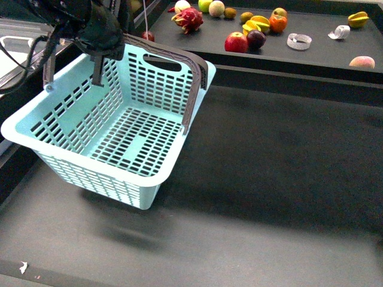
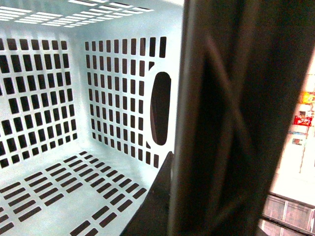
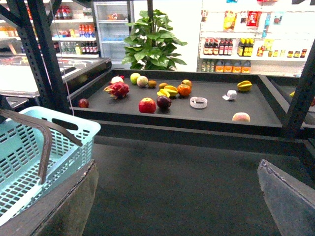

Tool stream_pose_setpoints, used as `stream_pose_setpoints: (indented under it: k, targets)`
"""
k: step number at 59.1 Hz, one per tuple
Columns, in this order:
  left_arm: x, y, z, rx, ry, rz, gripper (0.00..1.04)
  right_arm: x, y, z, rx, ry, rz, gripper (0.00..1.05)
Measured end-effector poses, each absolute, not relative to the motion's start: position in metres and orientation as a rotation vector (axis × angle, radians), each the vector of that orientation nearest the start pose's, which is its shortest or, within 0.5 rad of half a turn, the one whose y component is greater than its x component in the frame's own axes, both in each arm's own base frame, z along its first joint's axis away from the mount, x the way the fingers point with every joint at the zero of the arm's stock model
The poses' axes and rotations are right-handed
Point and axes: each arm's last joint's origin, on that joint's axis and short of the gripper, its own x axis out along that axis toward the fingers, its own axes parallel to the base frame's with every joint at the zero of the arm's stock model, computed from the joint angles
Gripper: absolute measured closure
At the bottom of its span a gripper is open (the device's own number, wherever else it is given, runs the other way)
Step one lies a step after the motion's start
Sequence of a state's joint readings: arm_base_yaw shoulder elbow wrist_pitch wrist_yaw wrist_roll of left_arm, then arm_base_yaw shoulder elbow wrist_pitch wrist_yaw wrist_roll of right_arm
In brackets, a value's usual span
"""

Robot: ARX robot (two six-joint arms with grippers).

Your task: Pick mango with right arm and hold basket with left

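The mango [image 1: 261, 23] lay on the far raised shelf [image 1: 311, 57], right of centre. A round orange-red fruit [image 1: 277, 23] sat just beside it on the right, and a dark plum [image 1: 256, 39] and a red apple [image 1: 236, 42] sat just nearer. Its long axis appeared to run roughly left to right across the shelf. The right gripper [image 3: 177, 164] showed only in its own wrist view, its fingers spread wide and holding nothing, well short of the shelf with the fruit straight ahead and farther off. At the near left, the left gripper [image 1: 100, 51] was pressed around the handle [image 1: 173, 51] of the pale blue basket [image 1: 18, 128], which hung tilted above the table and was empty. The right arm was judged the nearer and freer one, so the reach would go forward to the far shelf, with the fingers closing across the mango's short width.
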State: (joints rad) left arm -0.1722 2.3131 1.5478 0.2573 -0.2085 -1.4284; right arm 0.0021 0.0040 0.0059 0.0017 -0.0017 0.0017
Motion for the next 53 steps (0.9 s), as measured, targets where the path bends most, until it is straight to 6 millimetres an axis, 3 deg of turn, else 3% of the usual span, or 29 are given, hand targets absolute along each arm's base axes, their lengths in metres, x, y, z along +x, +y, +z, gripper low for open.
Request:
stream_pose_setpoints:
  k: [19, 35, 43, 53]
  targets:
    - [0.442, -0.055, 0.186, -1.300, 0.310, 0.330, 0.99, 0.098, 0.000, 0.165, 0.002, -0.003, 0.003, 0.08]
    - [0.386, -0.047, 0.216, -1.236, 0.278, 0.300, 0.99, 0.098, 0.000, 0.165, 0.002, -0.004, 0.003, 0.08]
    - [0.359, -0.055, 0.223, -1.182, 0.276, 0.270, 0.99, 0.098, 0.000, 0.165, 0.002, -0.003, 0.004, 0.08]
    - [0.317, -0.088, 0.222, -1.012, 0.279, 0.200, 0.99, 0.098, 0.000, 0.165, 0.002, -0.003, 0.004, 0.08]
